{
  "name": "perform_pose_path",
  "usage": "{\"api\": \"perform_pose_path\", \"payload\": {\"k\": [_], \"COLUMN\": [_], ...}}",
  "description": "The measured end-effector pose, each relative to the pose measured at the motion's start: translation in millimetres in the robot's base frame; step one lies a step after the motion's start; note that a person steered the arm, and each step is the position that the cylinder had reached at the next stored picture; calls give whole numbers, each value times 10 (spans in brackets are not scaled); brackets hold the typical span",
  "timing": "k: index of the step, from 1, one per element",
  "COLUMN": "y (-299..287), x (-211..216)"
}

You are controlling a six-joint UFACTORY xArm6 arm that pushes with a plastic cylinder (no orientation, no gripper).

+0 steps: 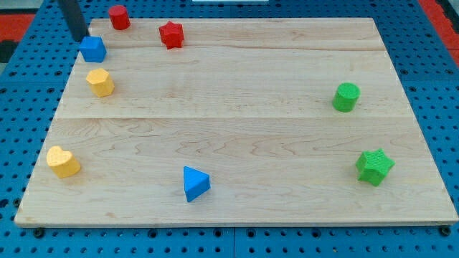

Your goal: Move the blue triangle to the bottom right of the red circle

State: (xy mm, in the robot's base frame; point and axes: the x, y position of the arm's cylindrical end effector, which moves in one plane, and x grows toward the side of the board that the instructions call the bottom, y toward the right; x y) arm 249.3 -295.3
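Observation:
The blue triangle [195,183] lies near the view's bottom, a little left of centre. The red circle [119,16] stands at the view's top left edge of the wooden board [244,107]. My tip [80,39] is at the top left, touching or just off the upper left side of a blue cube [93,49]. The tip is far from the blue triangle and a short way below left of the red circle.
A red star [171,34] sits right of the red circle. A yellow hexagon [101,82] is below the blue cube. A yellow heart [63,161] is at the left. A green cylinder [346,97] and green star [374,166] are at the right.

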Motion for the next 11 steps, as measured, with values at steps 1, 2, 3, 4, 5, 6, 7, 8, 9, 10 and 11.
{"api": "perform_pose_path", "payload": {"k": [1, 2, 3, 4, 5, 6, 7, 8, 9, 10, 11], "y": [-31, -32, 159, 62, 184, 861, 1712, 2489, 2045, 1268, 1110], "x": [97, 396, 573, 422, 303, 305, 472, 812, 774, 553, -156]}}
